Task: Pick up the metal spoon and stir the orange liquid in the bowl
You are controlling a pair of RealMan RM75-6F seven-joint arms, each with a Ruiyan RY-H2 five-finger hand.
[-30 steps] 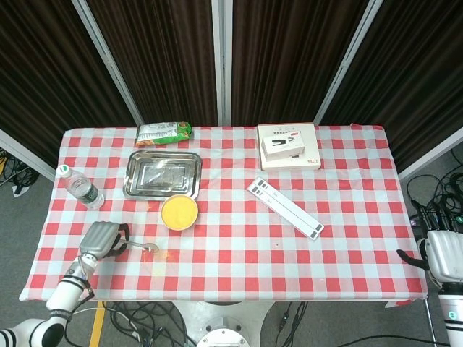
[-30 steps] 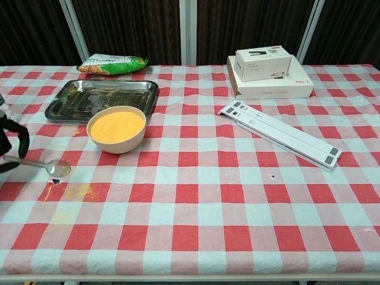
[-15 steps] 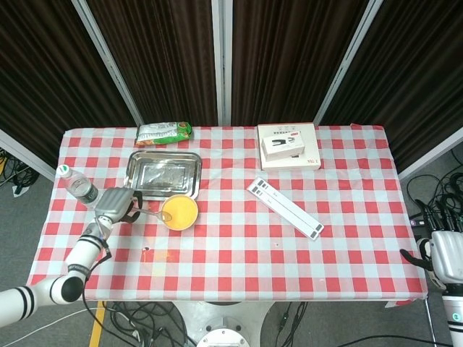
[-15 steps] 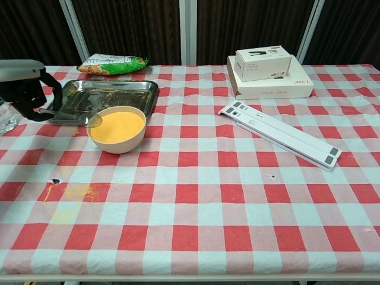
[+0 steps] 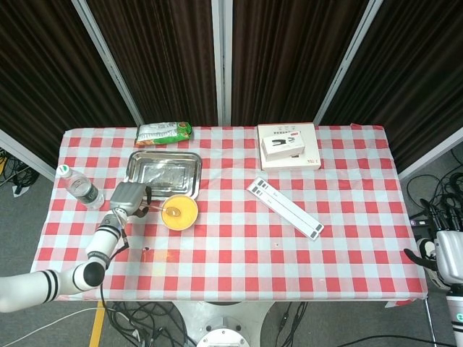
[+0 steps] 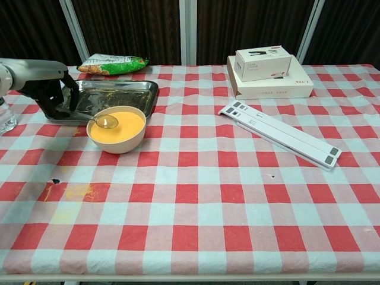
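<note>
1. At the counter's (image 6: 196, 196) left side, the left hand (image 6: 54, 95) grips the metal spoon (image 6: 100, 119) by the far end of its handle; the fingers (image 6: 59, 107) are curled shut around it.
2. Spoon position: the spoon's bowl-shaped end lies over the orange liquid (image 6: 119, 127) in the bowl (image 6: 116, 141), close to its left rim; whether it is dipped in or just at the surface cannot be told.
3. Bowl position: just in front of the metal tray (image 6: 104, 95), near a plastic bottle (image 5: 78, 186) at the counter's left edge.
4. Handling, spoon: judged stiff, light and smooth; the thin handle may twist in the grip, so a hold at the handle's end, clear of the liquid, seems right.
5. Handling, bowl: judged light and free to slide on the checked cloth; the liquid sits close to the rim, so brisk stirring could spill it. Orange stains (image 6: 74, 191) mark the cloth in front of the bowl.
6. Right hand (image 5: 448, 256): off the counter at its right edge, holding nothing that can be seen; how far its fingers are spread cannot be told.
</note>
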